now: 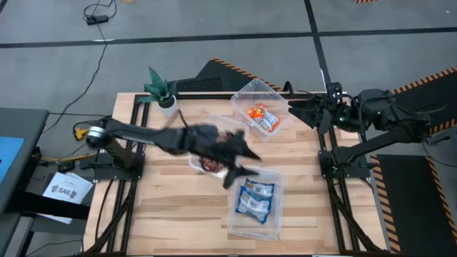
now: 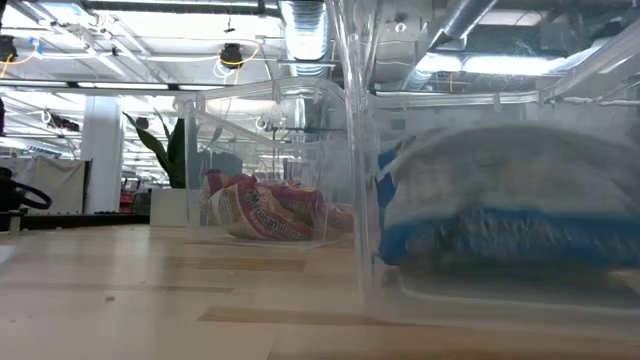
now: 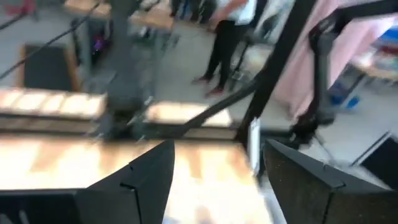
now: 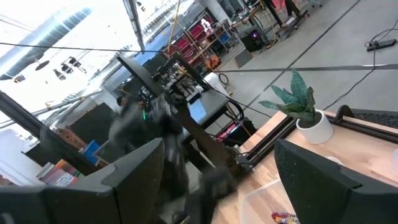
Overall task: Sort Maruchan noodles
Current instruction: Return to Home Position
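Nearest, low view: blue-and-white noodle packs (image 2: 500, 230) lying in the front bin (image 2: 352, 150). Behind them, red-and-yellow packs (image 2: 265, 210) in the middle bin (image 2: 250, 100); orange-and-white packs (image 1: 260, 118) in the far bin (image 1: 257, 86). Sorting apparently done; return to rest in hand. Left tool (image 1: 245, 163) wide, empty, over the middle bin. Next: calls for lifting clear and folding back off the tabletop (image 1: 178, 214). Right tool (image 1: 303, 113) wide, empty, parked at the right edge. From above, red packs mostly hidden under the left arm; pack counts unclear.
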You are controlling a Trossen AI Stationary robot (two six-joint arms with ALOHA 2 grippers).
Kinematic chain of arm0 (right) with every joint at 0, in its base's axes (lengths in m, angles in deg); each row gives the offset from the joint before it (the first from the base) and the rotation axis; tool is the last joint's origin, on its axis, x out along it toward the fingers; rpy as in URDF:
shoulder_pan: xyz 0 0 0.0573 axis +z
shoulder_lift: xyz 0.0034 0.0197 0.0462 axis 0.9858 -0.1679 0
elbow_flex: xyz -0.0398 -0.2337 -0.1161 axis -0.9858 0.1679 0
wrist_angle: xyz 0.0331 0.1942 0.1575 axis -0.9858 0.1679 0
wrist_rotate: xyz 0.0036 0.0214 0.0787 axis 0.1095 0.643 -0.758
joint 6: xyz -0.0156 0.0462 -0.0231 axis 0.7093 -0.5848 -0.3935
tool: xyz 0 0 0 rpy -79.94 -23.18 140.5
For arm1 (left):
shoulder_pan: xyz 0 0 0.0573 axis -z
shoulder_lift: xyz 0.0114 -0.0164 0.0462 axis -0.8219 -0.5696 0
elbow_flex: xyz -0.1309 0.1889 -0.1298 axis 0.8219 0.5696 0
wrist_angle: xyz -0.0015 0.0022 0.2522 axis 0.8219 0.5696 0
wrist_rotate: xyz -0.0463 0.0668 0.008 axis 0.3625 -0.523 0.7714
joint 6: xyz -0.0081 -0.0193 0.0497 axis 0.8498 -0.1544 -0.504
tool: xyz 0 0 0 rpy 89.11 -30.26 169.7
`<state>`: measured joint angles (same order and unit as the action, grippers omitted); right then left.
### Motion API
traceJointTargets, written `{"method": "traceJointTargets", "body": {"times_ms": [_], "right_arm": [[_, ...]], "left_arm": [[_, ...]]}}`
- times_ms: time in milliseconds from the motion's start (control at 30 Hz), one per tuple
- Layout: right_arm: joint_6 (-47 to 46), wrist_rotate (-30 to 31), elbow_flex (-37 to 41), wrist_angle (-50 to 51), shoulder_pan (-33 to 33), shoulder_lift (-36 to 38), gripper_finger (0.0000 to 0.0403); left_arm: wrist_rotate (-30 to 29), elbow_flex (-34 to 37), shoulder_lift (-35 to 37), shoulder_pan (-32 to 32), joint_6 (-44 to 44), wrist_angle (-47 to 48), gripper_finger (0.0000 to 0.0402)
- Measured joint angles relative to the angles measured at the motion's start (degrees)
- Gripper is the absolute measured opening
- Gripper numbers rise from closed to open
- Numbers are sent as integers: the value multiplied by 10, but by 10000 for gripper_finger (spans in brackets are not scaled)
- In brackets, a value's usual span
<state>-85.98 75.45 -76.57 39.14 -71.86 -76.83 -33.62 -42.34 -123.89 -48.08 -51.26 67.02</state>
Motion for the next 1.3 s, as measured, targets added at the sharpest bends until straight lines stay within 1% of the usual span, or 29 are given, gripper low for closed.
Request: {"method": "traceJointTargets", "body": {"times_ms": [33,133,200,267,333,400,467,567,633,700,800,1000,1133,1300], "right_arm": [[0,0,0,1,0,0,327],[0,0,0,5,0,1,327],[0,-1,0,4,0,2,327],[3,-1,0,8,0,2,327],[4,-1,0,10,0,2,327],[5,-1,0,14,0,2,327],[5,-1,0,20,0,2,327],[5,-1,0,22,0,2,327],[5,-2,0,22,0,2,327],[5,-2,0,26,0,2,327],[5,-2,0,28,0,2,327],[5,-1,0,30,0,2,327],[5,-1,0,30,0,-1,327],[6,-8,0,30,0,-8,327]], "left_arm": [[1,-6,17,-9,-6,41,232],[-4,-6,66,-30,-25,119,233],[-2,24,108,-34,-26,141,233],[4,82,158,-32,-25,106,233],[-3,158,207,-25,1,37,233],[-27,238,253,-19,32,-38,233],[-58,299,290,-16,55,-128,233],[-102,357,341,-18,58,-199,233],[-121,376,371,-25,39,-197,233],[-125,386,394,-34,25,-198,233],[-118,392,427,-50,11,-181,233],[-104,392,482,-71,-2,-109,233],[-105,392,504,-71,-2,-90,233],[-103,392,510,-70,-1,-94,233]]}}
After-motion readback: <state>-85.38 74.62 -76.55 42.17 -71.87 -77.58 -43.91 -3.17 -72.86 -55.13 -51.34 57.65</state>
